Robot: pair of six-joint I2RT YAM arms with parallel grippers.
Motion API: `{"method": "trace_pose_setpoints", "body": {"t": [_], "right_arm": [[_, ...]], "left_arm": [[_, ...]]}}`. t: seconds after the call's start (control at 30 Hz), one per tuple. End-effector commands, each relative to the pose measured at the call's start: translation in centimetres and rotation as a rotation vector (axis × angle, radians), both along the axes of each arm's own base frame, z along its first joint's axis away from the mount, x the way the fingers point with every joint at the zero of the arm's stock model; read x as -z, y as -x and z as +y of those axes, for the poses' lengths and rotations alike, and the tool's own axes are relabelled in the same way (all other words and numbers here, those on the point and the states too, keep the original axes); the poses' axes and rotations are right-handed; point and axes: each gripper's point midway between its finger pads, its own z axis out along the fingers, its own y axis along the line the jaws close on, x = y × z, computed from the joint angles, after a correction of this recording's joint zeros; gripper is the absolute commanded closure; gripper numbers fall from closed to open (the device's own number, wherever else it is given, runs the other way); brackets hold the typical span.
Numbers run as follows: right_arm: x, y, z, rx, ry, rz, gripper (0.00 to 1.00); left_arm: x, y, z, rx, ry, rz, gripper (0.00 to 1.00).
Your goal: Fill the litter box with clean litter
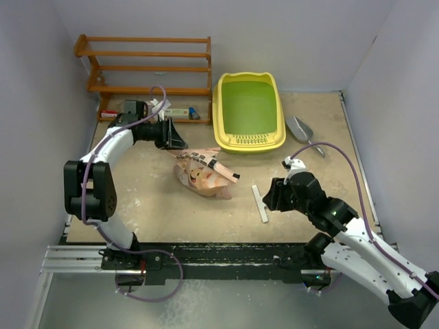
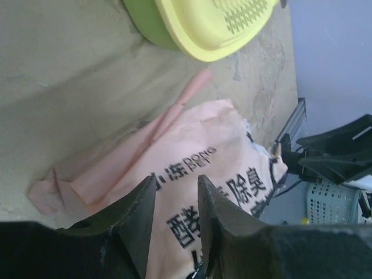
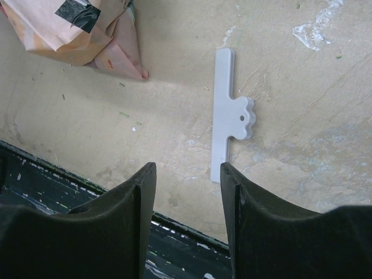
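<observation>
both grippers hang part open and empty, the left gripper [image 2: 177,195] over the crinkled bag [image 2: 197,139], the right gripper [image 3: 187,180] over a white clip [image 3: 224,116]; the litter box [image 1: 250,141] sits bare just beyond the bag, which, probably limp and heavy, wants holding by its folded top.

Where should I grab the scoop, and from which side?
Take the scoop by its thin handle, from above with the right gripper, closing across it. It lies flat, handle angled toward the near right; its bowl beside the litter box looks too wide.
</observation>
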Motion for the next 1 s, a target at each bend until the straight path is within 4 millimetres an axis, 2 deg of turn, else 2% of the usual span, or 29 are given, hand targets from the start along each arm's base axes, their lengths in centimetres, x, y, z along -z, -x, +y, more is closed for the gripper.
{"method": "trace_pose_setpoints", "body": {"t": [0.0,0.17,0.23,0.3,0.37,0.4,0.43,0.47,0.5,0.57,0.6,0.73,0.87,0.97], "right_arm": [[-0.9,-0.6,0.1,0.007,-0.016,-0.044,0.49],[-0.6,-0.5,0.2,0.009,-0.016,-0.034,0.49],[-0.6,-0.5,0.2,0.008,-0.016,-0.033,0.49],[-0.7,-0.6,0.3,0.011,-0.023,-0.036,0.49],[-0.8,-0.7,0.4,0.013,-0.032,-0.040,0.49],[-0.8,-0.7,0.5,0.010,-0.034,-0.039,0.49],[-0.9,-0.6,0.5,0.009,-0.037,-0.036,0.49],[-0.9,-0.6,0.5,0.008,-0.039,-0.034,0.49],[-1.0,-0.5,0.5,0.007,-0.040,-0.032,0.49],[-0.9,-0.3,0.4,0.010,-0.038,-0.031,0.49],[-0.8,-0.3,0.2,0.015,-0.035,-0.031,0.49],[-0.6,-0.4,0.2,0.019,-0.036,-0.034,0.48],[-0.3,-0.4,0.5,0.010,-0.042,-0.023,0.49],[0.0,-0.4,0.8,0.003,-0.044,-0.017,0.48]], "left_arm": [[-4.8,2.9,-1.5,0.107,0.121,-0.117,0.63],[-9.3,6.4,-3.5,0.228,0.293,-0.220,0.63],[-9.8,7.6,-4.2,0.268,0.315,-0.234,0.62],[-9.4,8.1,-4.6,0.284,0.308,-0.224,0.62],[-8.4,7.2,-4.2,0.234,0.257,-0.216,0.58],[-7.5,6.2,-3.5,0.167,0.176,-0.195,0.57],[-6.7,5.2,-2.6,0.110,0.090,-0.198,0.52],[-5.9,3.8,-1.2,0.010,-0.016,-0.192,0.45],[-5.1,2.4,0.7,-0.106,-0.131,-0.188,0.44],[-5.1,0.9,3.5,-0.274,-0.271,-0.205,0.38],[-5.4,0.7,4.3,-0.319,-0.298,-0.217,0.37],[-5.4,1.0,4.4,-0.319,-0.296,-0.202,0.34],[-4.3,0.8,4.6,-0.323,-0.313,-0.210,0.33],[-4.3,0.9,3.0,-0.246,-0.227,-0.245,0.34]]}}
